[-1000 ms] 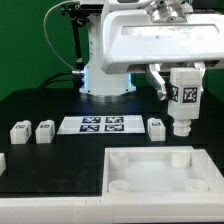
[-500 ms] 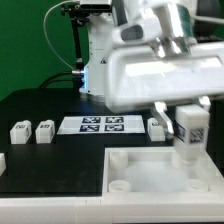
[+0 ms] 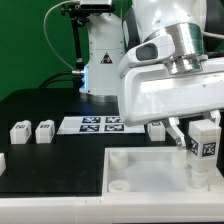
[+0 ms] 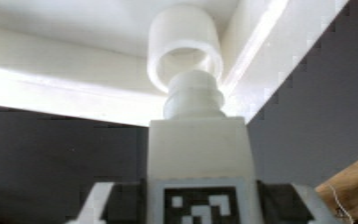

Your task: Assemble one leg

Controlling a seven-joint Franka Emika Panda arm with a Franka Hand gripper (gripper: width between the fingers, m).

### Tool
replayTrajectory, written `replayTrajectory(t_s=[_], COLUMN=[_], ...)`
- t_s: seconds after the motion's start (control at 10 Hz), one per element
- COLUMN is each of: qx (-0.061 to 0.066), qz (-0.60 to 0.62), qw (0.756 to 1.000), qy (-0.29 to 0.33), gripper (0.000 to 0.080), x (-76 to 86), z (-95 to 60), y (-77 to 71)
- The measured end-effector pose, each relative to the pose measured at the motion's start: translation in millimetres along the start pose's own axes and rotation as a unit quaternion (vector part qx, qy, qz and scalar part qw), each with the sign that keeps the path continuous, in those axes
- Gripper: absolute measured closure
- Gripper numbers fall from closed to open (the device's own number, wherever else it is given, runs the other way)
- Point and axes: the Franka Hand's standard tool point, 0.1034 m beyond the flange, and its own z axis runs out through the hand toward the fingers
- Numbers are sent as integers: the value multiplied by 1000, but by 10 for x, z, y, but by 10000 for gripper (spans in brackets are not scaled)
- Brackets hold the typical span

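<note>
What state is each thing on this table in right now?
Tool: shut on the held leg.
Held leg: upright, tip at the tray's corner hole; seated or not, cannot tell.
Tray: flat on the table, several visible holes empty.
Loose legs: four, resting on the table, untouched.
Marker board: flat on the table.

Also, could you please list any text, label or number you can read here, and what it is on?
No readable words or numbers. Only black-and-white square marker patterns: on the small white plastic leg in the gripper, the look-alike loose legs, and the flat white marker board.
</note>
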Motion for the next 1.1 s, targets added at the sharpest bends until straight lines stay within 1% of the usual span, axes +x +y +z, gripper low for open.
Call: replayTrajectory(t_s=[0.2,0.5,0.7,1.1], qx=[1,-3,-4,-4], qz=[-1,0,1,2], qw=[1000,1000,1000,1000], qy=[-4,10,7,5], gripper=[509,509,509,509], x=[-48,-48,-121,-151], z=[27,51,106,125], y=[-18,5,44,48])
